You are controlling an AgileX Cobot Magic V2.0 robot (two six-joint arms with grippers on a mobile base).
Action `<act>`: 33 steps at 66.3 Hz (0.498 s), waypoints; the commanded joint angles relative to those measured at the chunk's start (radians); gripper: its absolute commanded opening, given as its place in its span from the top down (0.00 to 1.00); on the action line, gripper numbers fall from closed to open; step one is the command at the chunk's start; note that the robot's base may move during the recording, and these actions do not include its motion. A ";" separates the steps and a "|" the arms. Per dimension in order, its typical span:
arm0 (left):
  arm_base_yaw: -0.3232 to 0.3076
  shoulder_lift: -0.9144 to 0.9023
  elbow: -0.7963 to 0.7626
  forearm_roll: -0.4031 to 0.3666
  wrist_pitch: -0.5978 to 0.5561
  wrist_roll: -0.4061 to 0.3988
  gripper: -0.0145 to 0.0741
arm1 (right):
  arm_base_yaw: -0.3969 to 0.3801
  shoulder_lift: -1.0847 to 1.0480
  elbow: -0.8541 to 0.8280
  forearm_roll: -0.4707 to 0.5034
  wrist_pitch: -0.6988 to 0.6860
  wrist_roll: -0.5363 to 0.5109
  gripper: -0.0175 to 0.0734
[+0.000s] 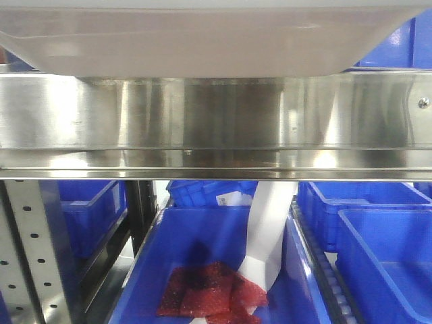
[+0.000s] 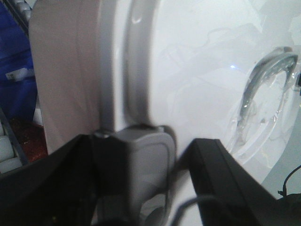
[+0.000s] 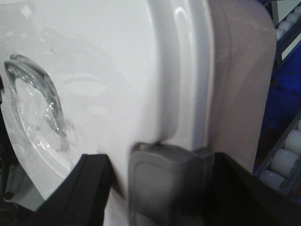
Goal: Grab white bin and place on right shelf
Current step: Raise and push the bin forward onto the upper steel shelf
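Pinching grey latch [image 2: 146, 174] at white bin [image 2: 188, 70] rim: left gripper [image 2: 143, 148], right gripper [image 3: 160, 162]. Label [image 2: 18, 74] left of left gripper: blurred, unreadable.

Bin [image 1: 196, 47] above shelf [image 1: 216, 121] edge; crates [image 1: 385, 263] below shelf.

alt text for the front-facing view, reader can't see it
The white bin fills the top edge, over the broad steel front of the shelf. Below are blue bins; the nearest holds red pouches and a white strip.
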 commanded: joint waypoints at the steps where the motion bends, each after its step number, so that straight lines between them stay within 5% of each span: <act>1: -0.025 -0.009 -0.034 -0.244 0.088 0.013 0.55 | 0.019 -0.017 -0.038 0.256 0.109 -0.006 0.38; 33: -0.025 -0.009 -0.034 -0.246 0.092 0.013 0.55 | 0.019 -0.017 -0.038 0.260 0.113 -0.005 0.38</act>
